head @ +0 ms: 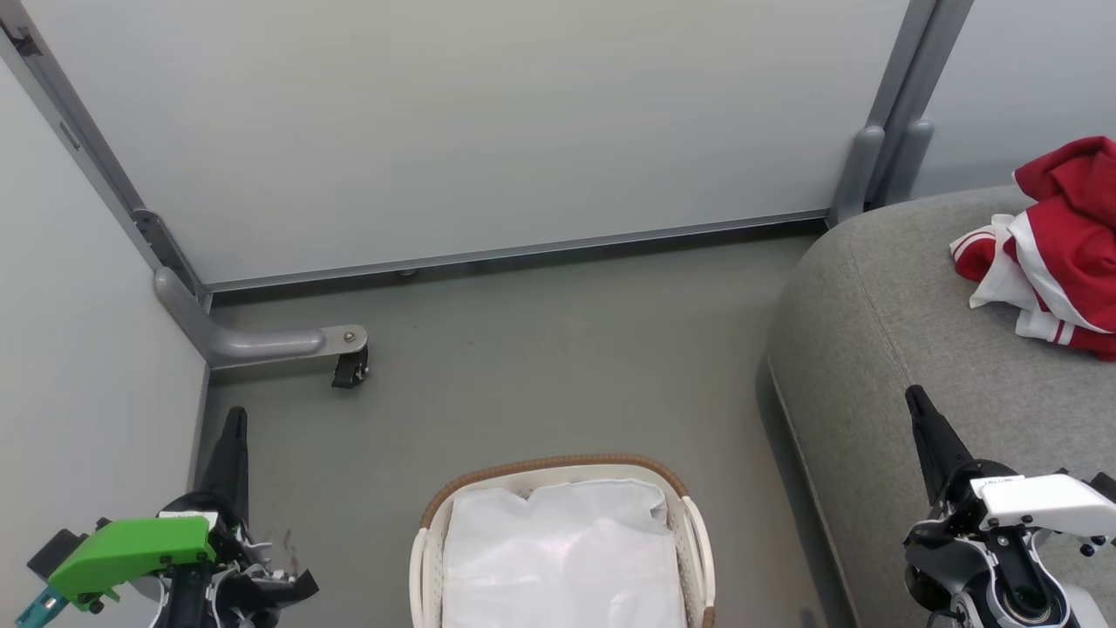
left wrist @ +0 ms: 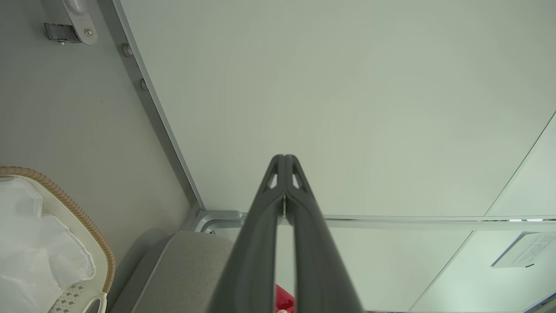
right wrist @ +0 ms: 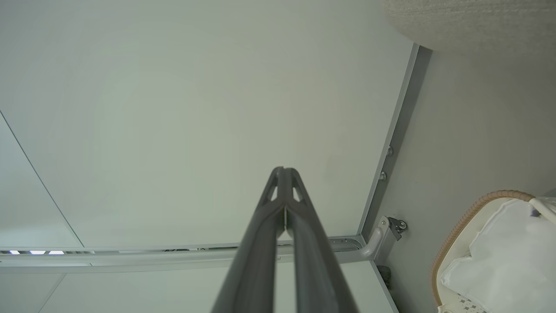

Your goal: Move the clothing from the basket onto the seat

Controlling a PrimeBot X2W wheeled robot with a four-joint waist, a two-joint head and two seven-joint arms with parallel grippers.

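Note:
Red clothing (head: 1059,249) with white stripes and trim lies bunched on the grey seat (head: 898,323) at the right. The white basket (head: 558,475) with its brown woven rim stands on the floor at the bottom centre, showing just its white liner (head: 562,558). My left gripper (head: 235,417) is at the lower left, left of the basket, shut and holding nothing. My right gripper (head: 914,397) is at the lower right over the seat's front part, shut and holding nothing. Both wrist views show the fingers (left wrist: 284,158) (right wrist: 284,170) pressed together, with the basket rim (left wrist: 74,208) (right wrist: 460,230) at the side.
Grey partition panels (head: 453,122) wall off the back and left. A panel foot with a castor (head: 349,366) juts onto the grey floor (head: 540,358) at the left. A metal post (head: 881,148) stands by the seat's back corner.

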